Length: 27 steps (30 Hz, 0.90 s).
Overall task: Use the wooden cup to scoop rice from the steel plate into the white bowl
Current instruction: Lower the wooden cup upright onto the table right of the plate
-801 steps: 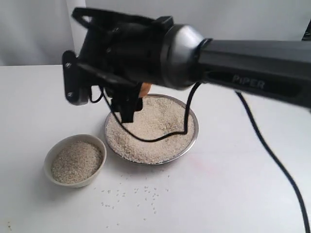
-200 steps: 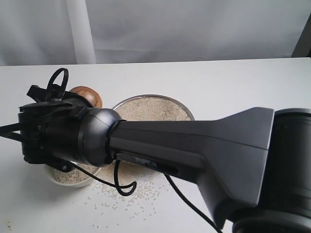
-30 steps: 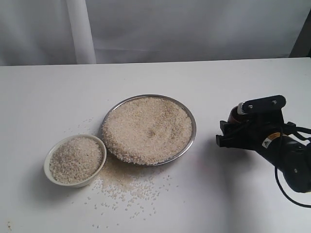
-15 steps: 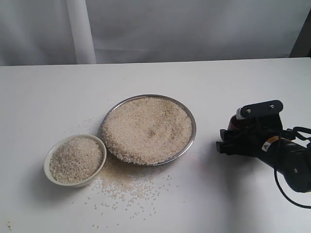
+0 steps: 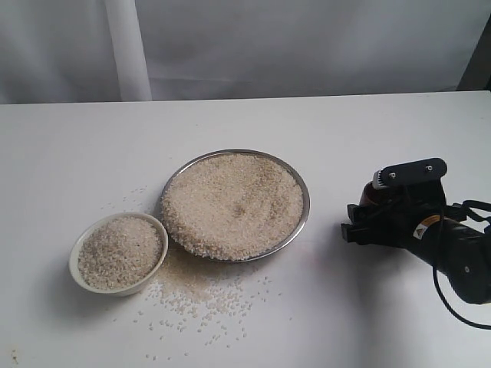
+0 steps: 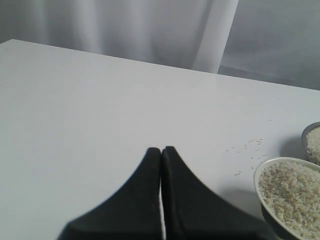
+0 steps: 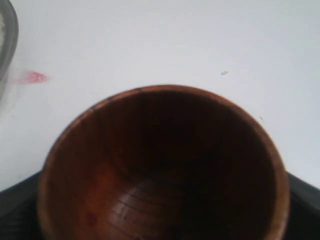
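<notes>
The white bowl [image 5: 74,264] to the left of the steel plate is full of rice [image 5: 121,251]. The steel plate [image 5: 306,207] has lots more. The right tool [image 5: 362,218] grips the empty wooden cup [image 7: 150,165] near the right edge. The left tool [image 6: 161,156] is closed, empty.

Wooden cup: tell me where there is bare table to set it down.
Bare table lies between the steel plate and the right gripper holding the wooden cup, and along the whole back strip behind the plate. Crowded: spilled rice litters the table before the plate and white bowl, which sit nearly touching.
</notes>
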Motion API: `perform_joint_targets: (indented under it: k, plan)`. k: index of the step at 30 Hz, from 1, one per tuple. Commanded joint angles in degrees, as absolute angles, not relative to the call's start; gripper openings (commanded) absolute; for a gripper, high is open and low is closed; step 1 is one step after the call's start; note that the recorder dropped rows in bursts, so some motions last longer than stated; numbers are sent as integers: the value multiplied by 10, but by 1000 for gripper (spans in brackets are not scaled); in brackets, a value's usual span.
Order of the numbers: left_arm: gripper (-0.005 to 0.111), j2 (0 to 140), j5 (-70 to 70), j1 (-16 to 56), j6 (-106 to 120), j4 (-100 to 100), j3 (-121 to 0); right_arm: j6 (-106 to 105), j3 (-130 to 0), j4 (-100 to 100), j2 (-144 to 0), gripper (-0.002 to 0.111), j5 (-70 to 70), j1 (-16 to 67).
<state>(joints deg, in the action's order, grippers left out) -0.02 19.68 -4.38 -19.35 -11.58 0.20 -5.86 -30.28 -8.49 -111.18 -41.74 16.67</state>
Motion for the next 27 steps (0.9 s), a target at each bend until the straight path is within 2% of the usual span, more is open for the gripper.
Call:
perform_joint_targets:
  k: [1, 2, 5, 15, 18, 20, 27]
  plan:
    - [0, 0, 193, -40, -195, -113, 0, -69, -300, -82, -1112, 67, -413, 166]
    - [0, 0, 193, -40, -195, -113, 0, -77, -300, -82, -1112, 72, -413, 166]
    - [0, 0, 193, -40, -195, -113, 0, -77, -300, -83, -1112, 75, -413, 166]
    - [0, 0, 193, -40, -195, -113, 0, -77, -298, -86, -1110, 79, -416, 166]
    - [0, 0, 193, -40, -195, -113, 0, -79, -298, -83, -1110, 94, -417, 166]
    - [0, 0, 193, -40, -195, -113, 0, -79, -298, -86, -1105, 98, -417, 166]
    - [0, 0, 193, -40, -195, -113, 0, -76, -298, -86, -1044, 98, -408, 166]
